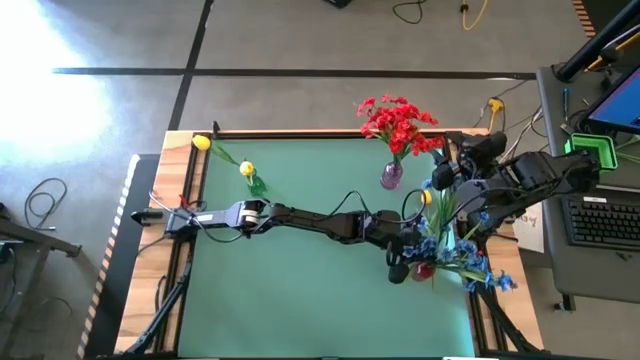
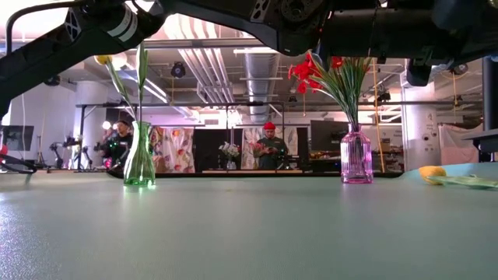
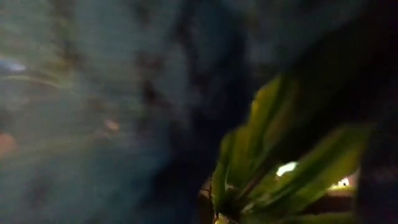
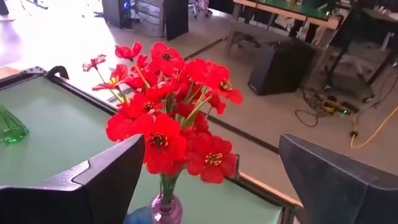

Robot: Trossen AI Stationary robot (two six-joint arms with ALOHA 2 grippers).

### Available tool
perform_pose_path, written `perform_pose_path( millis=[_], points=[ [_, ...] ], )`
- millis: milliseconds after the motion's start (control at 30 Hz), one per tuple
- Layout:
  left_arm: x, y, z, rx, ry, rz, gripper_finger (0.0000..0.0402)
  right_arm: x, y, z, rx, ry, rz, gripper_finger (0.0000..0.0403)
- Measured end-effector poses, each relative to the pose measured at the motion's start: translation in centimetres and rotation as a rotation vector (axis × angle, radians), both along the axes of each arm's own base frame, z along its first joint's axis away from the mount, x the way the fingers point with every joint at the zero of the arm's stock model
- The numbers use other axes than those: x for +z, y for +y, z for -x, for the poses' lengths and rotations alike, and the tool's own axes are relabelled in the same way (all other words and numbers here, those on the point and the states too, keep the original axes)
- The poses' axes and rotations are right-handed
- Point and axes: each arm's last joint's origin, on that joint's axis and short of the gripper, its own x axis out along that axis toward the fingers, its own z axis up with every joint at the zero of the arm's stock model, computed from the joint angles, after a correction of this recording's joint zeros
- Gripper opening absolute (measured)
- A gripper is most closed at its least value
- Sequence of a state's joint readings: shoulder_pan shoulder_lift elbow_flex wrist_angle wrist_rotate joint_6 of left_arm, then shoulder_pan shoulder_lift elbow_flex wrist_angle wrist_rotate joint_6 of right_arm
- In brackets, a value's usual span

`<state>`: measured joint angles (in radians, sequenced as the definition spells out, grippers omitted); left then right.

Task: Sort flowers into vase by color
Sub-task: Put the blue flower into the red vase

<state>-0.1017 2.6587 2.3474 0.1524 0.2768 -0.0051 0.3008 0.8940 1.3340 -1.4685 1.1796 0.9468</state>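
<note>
At table's 3 o'clock edge: left gripper (image 1: 398, 268) pinched shut amid blue flowers (image 1: 462, 255); right gripper (image 1: 437, 176) fingers wide, empty, near red flowers (image 4: 171, 121) in purple vase (image 1: 391, 176)

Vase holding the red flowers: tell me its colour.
Purple-pink clear glass vase; the low view shows it best.
</note>
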Motion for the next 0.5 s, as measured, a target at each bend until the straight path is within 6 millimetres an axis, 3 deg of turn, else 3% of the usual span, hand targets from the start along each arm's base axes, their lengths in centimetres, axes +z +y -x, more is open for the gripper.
perform_pose_path(
  millis=[200,500],
  points=[
    [0.0,0.0,0.0,0.000,0.000,0.000,0.0004,0.5,0.0,0.1,0.027,0.033,0.010,0.0364],
    [0.0,0.0,0.0,0.004,0.000,-0.001,0.0004,2.4,-0.1,1.4,0.127,-0.022,-0.169,0.0364]
  ],
)
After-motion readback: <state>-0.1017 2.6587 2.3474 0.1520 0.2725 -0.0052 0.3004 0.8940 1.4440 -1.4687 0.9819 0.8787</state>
